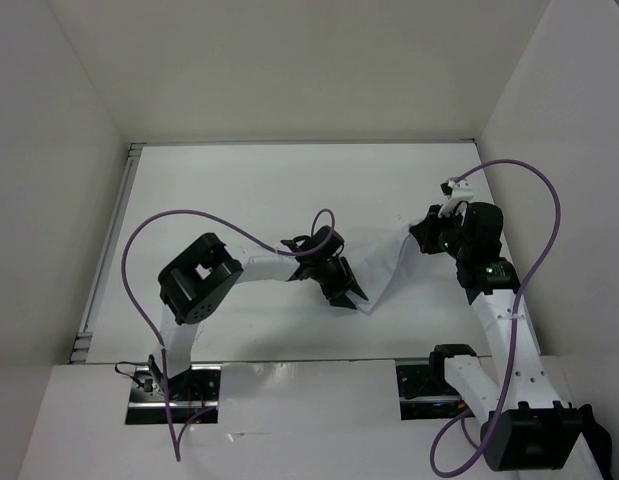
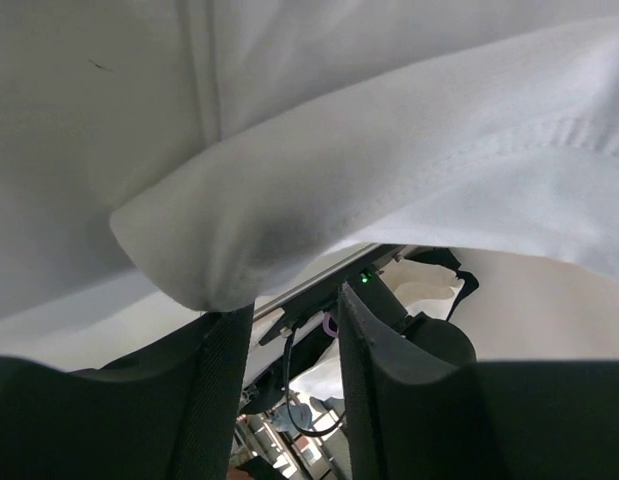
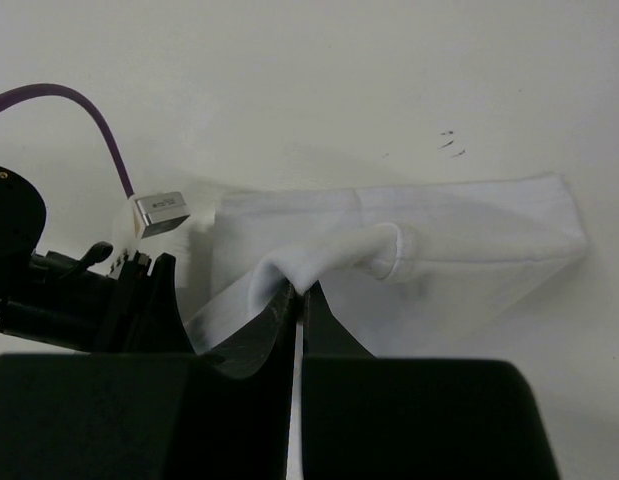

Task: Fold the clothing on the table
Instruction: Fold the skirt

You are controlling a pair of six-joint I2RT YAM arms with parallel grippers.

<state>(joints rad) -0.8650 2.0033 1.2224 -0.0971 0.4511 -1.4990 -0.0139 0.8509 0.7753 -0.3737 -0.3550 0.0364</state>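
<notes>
The clothing (image 1: 389,270), a small white garment, hangs in a band over the table (image 1: 249,190) between my two grippers. My right gripper (image 1: 421,240) is shut on a raised fold of its upper end; in the right wrist view the jaws (image 3: 301,290) pinch that fold, and the rest of the clothing (image 3: 469,230) lies flat beyond. My left gripper (image 1: 351,295) is at the clothing's lower left end. In the left wrist view its fingers (image 2: 294,305) stand apart with nothing between them. A rounded fold of the clothing (image 2: 389,150) drapes just above the left fingertip (image 2: 229,330).
White walls close in the table at the back and both sides. A purple cable (image 1: 139,250) loops off the left arm and another (image 1: 549,200) off the right. The left arm's wrist and a metal connector (image 3: 161,208) sit left of the right gripper.
</notes>
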